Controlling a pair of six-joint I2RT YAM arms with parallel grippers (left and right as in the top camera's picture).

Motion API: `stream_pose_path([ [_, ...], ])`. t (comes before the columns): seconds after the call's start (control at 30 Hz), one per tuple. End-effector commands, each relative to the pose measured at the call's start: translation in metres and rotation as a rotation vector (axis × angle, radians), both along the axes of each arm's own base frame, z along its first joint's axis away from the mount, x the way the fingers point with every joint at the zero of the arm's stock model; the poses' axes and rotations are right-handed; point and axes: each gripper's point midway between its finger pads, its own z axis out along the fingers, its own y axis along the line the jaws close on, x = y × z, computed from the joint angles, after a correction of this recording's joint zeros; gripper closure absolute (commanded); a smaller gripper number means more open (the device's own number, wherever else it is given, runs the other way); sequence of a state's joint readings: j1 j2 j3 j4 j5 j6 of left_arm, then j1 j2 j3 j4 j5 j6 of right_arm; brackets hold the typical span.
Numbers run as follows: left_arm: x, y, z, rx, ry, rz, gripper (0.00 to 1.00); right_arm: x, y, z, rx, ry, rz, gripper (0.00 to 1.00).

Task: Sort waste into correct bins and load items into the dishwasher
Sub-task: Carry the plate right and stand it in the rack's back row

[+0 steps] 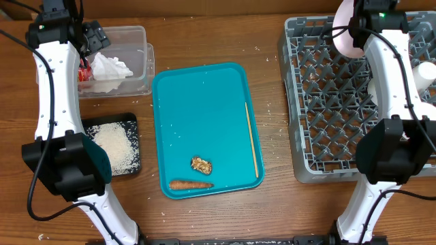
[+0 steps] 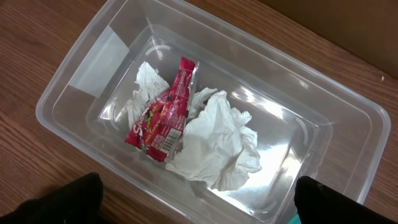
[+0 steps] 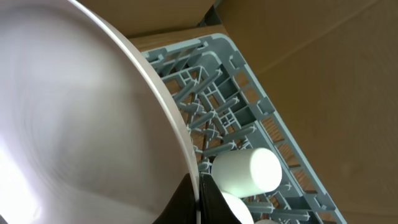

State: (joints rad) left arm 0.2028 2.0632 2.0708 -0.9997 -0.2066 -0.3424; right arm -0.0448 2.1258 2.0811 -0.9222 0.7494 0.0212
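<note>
Right hand [image 3: 194,198] gripping plate [image 3: 74,112], cup [image 3: 245,171] beside, rack [image 3: 249,81] beneath

Overhead faces down; wrist cameras close on tub [image 2: 329,124], plate [image 3: 74,112], rack [image 3: 245,84].

1. A brown wooden table [image 1: 204,41] is seen from overhead.
2. A clear rectangular plastic tub [image 1: 144,51] is set at its far left.
3. A shallow black rectangular tray [image 1: 133,119] is placed nearer, on the left.
4. A large teal plastic tray [image 1: 204,116] is laid in the middle.
5. A large square grey plastic dish rack [image 1: 300,102] is stood on the right.
6. Small white specks [image 1: 268,107] are scattered on the bare wood between teal tray and rack.
</note>
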Motion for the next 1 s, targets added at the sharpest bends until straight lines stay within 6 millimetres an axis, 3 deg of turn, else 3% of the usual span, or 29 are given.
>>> stream_pose_path([
  [0.0,0.000,0.001,-0.002,-0.003,-0.002,0.022,0.00,0.005,0.009,-0.023,-0.015,0.057,0.011,0.96],
  [0.1,0.000,0.001,-0.002,-0.003,-0.002,0.022,0.00,0.004,0.012,-0.027,-0.033,0.071,0.004,0.96],
  [0.3,0.000,0.001,-0.002,-0.003,-0.002,0.022,0.00,0.003,0.025,-0.016,-0.119,0.069,-0.009,0.93],
  [0.33,0.000,0.001,-0.002,-0.003,-0.002,0.022,0.00,0.004,0.029,-0.015,-0.121,0.067,-0.003,0.86],
  [0.43,0.000,0.001,-0.002,-0.003,-0.002,0.022,0.00,0.003,0.042,-0.007,-0.108,0.035,0.004,0.43],
  [0.47,0.000,0.001,-0.002,-0.003,-0.001,0.022,0.00,0.003,0.047,-0.002,-0.099,0.017,0.002,0.36],
  [0.57,0.000,0.001,-0.002,-0.003,-0.002,0.022,0.00,-0.003,0.062,0.018,-0.070,-0.038,-0.005,0.29],
  [0.67,0.000,0.001,-0.002,-0.003,-0.002,0.022,0.00,-0.013,0.072,0.045,-0.023,-0.106,-0.022,0.06],
  [0.7,0.000,0.001,-0.002,-0.003,-0.002,0.022,0.00,-0.018,0.078,0.055,0.012,-0.127,-0.018,0.04],
  [0.8,0.000,0.001,-0.002,-0.003,-0.002,0.022,0.00,-0.032,0.103,0.074,0.186,-0.156,0.049,0.00],
  [0.97,0.000,0.001,-0.002,-0.003,-0.002,0.022,0.00,-0.062,0.185,0.102,0.640,-0.134,0.345,0.00],
])
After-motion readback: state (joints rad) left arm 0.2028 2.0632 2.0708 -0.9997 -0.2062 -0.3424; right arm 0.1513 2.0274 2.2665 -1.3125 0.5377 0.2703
